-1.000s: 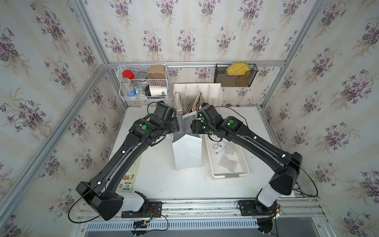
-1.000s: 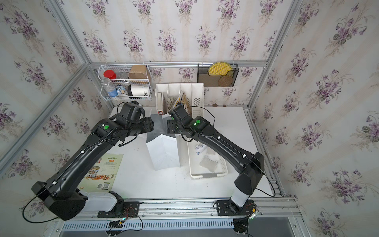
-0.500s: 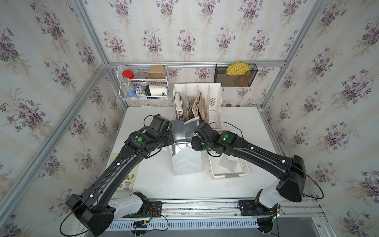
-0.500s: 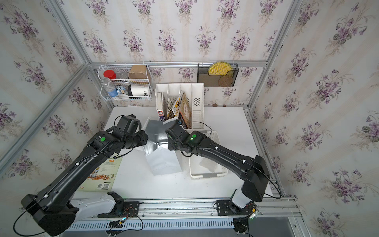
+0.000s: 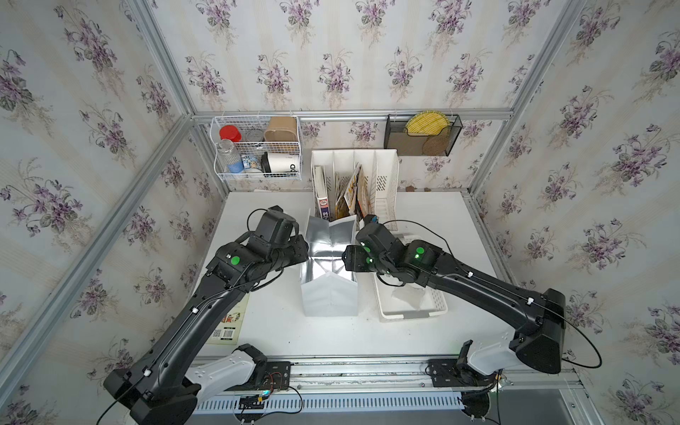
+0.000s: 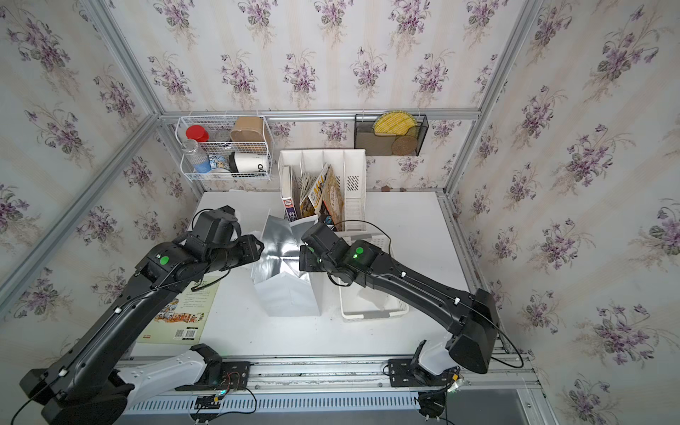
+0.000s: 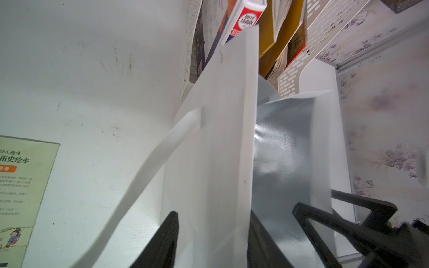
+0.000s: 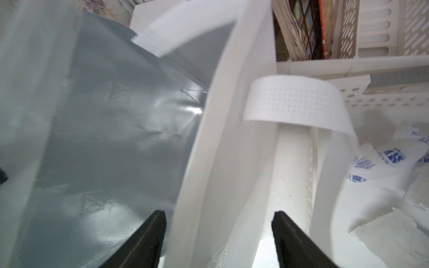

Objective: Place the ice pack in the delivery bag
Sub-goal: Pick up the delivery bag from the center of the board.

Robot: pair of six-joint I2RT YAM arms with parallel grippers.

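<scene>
A: Ice pack (image 8: 380,176), where is it?
B: In the white perforated basket (image 5: 414,314), just right of the delivery bag (image 5: 329,298). Not in the bag, nothing holds it.
A: Handling?
B: Soft white film pouch, crumpled. My guess is gel-filled, floppy, some weight, slick. Pinch a bunched fold or a sealed edge, since a flat face likely slips.
A: Text, left to right.
B: Picture book (image 7: 23,176) flat on the table (image 5: 441,213): "历史绘本" on the green cover, and a barcode (image 5: 229,333) in a top view. Cup (image 5: 283,165) in the wire rack (image 5: 243,117): two letters, maybe "DD". Red-labelled book spine (image 7: 247,20) in the file organizer (image 5: 386,176): Chinese, unreadable. The ice pack has blue print, too blurred to read.
A: Claws?
B: Left gripper (image 7: 212,213): jaws apart, straddling the bag's left wall, with one finger outside and one inside. Right gripper (image 8: 218,211): jaws wide apart, straddling the right wall, with the foil lining (image 8: 104,139) on one side and a strap handle (image 8: 294,102) on the other. Neither looks clamped.
A: Bag?
B: Upright, mouth open. The walls are thin and likely sag without support.
</scene>
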